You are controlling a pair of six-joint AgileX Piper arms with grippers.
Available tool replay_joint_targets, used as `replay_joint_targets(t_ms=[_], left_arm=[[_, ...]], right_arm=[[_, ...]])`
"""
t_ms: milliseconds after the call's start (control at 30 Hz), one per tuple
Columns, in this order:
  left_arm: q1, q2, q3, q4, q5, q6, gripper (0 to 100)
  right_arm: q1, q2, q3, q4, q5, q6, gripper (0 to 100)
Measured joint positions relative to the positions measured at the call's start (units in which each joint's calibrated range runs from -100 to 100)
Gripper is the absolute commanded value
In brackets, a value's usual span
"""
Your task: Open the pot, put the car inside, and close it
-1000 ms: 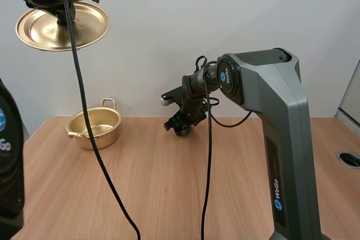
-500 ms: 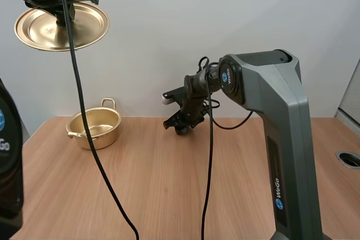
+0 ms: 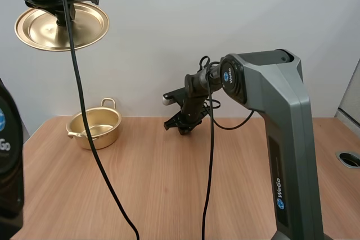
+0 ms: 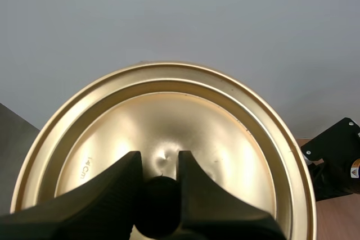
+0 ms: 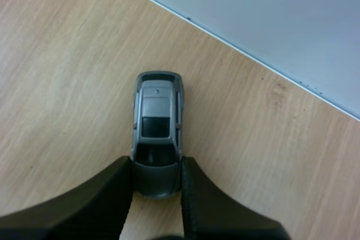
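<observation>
High over the table's left end hangs the golden lid (image 3: 62, 25), tilted, with my left gripper (image 3: 58, 10) shut on its black knob (image 4: 159, 209); in the left wrist view the lid (image 4: 219, 139) spreads behind my left gripper (image 4: 159, 164). Below it the golden pot (image 3: 94, 127) stands without its lid near the back left of the table. At the back middle my right gripper (image 3: 181, 127) points down at the wood. Seen from the right wrist, a small grey toy car (image 5: 157, 116) lies by the wall, its near end pinched in my right gripper (image 5: 157, 167).
The wooden table (image 3: 157, 189) ends at a white wall just behind the car. My right arm's grey body (image 3: 281, 139) rises over the table's right half. A round hole (image 3: 350, 159) sits in the tabletop at the far right.
My right gripper's fingers have come together onto the car, and the gripper has shifted slightly down. The left gripper still holds the lid in place.
</observation>
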Motion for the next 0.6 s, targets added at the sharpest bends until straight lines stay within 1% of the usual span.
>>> replay_joint_targets(t_ms=[100, 200, 367, 533, 600], left_arm=[[0.0, 0.0, 0.0, 0.0, 0.0, 0.0, 0], [0.0, 0.0, 0.0, 0.0, 0.0, 0.0, 0], [0.0, -0.74, 0.0, 0.0, 0.0, 0.0, 0], [0.0, -4.09, 1.12, 0.11, -0.1, 0.0, 0], [0.0, -5.71, 2.55, 2.05, 0.0, 0.0, 0]], right_arm=[[0.0, -1.35, 0.13, 0.81, 0.68, -0.1, 0], [0.0, -3.65, 0.44, 3.72, 2.74, -1.82, 0], [0.0, -10.13, 0.28, 12.32, 4.24, -8.37, 0], [0.26, -16.85, 0.13, 20.5, 7.57, -15.14, 0], [0.68, -18.59, 0.13, 22.79, 8.46, -17.05, 0]])
